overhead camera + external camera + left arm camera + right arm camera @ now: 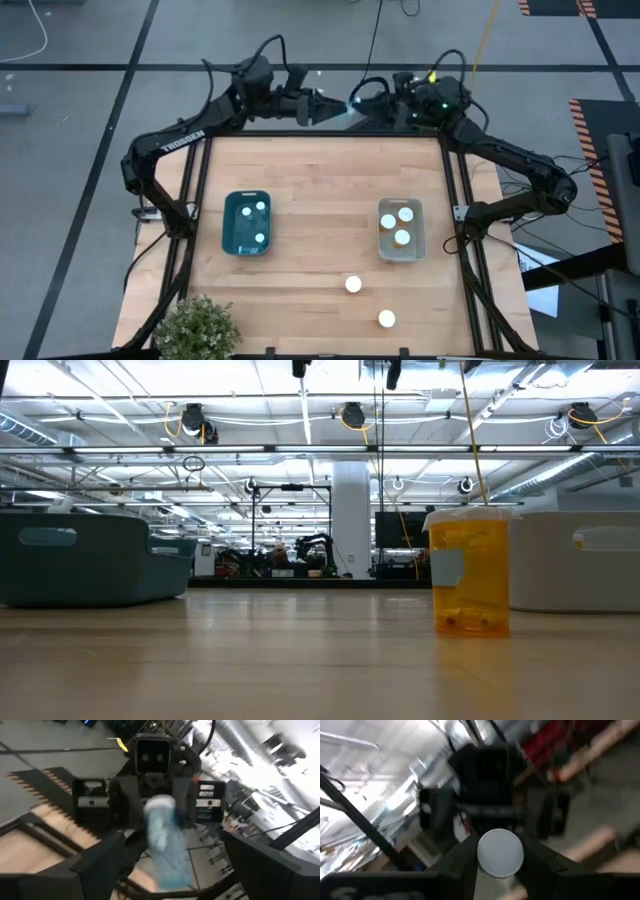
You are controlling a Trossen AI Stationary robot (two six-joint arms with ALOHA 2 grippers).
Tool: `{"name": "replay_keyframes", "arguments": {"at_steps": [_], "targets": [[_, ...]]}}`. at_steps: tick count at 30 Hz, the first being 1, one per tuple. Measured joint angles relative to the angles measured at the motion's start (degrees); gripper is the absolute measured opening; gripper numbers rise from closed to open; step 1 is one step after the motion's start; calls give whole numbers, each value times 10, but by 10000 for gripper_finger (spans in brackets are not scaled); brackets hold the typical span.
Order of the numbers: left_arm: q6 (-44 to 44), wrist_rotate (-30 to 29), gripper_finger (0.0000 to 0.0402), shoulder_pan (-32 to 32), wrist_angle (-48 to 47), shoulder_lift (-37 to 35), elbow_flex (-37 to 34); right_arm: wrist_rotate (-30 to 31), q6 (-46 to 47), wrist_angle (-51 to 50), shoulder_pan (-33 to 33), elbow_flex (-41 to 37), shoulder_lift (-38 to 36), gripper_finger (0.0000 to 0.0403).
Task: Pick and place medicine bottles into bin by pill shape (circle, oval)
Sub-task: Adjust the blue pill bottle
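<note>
1. Right gripper [500, 854] above the table's far edge, fingers [464, 861] clamped on either side of a medicine bottle [165, 847] at its round white cap [500, 853].
2. Left gripper [318, 108] just opposite, nose to nose with the right one; fingers [97, 867] spread apart on either side of the pale bottle body, not touching it.
3. On the table's left, a teal bin [230, 235] with three white-capped bottles inside.
4. On the right, a pale bin [420, 240] holding three bottles.
5. Nearer the front edge, two loose bottles [353, 285] [386, 319] standing upright, well apart from both bins and both arms.
6. From table height, one amber bottle [470, 572] in front of the pale bin, partly covering it.
7. At the near-left corner, a potted plant [195, 325].
</note>
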Motion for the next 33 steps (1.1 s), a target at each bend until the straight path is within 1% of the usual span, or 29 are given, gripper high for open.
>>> {"name": "replay_keyframes", "arguments": {"at_steps": [3, 5, 10, 14, 18, 20, 23, 28, 33], "targets": [[16, 0, 347, 0, -49, 0, 0, -31, -1, -55, -1, 0, 0, 117], [34, 0, 347, -3, -91, 1, 0, -51, -3, -72, -1, 0, 0, 117], [87, 1, 347, -16, -173, 7, 0, -57, -19, -93, 1, 0, 0, 117], [98, 10, 347, -25, -183, 6, 0, -65, -34, -98, 1, 0, 0, 117], [97, 11, 347, -31, -187, 6, 0, -85, -52, -126, 1, 0, 0, 117], [97, 11, 345, -32, -189, 6, 0, -85, -60, -136, 1, 0, 0, 117], [98, 11, 327, -33, -198, 6, 0, -85, -65, -144, 1, 0, 0, 117], [100, -7, 280, -34, -221, 6, 0, -85, -70, -143, 1, 0, 0, 117], [108, -9, 250, -34, -212, 6, 0, -85, -74, -145, 1, 0, 0, 116]]}}
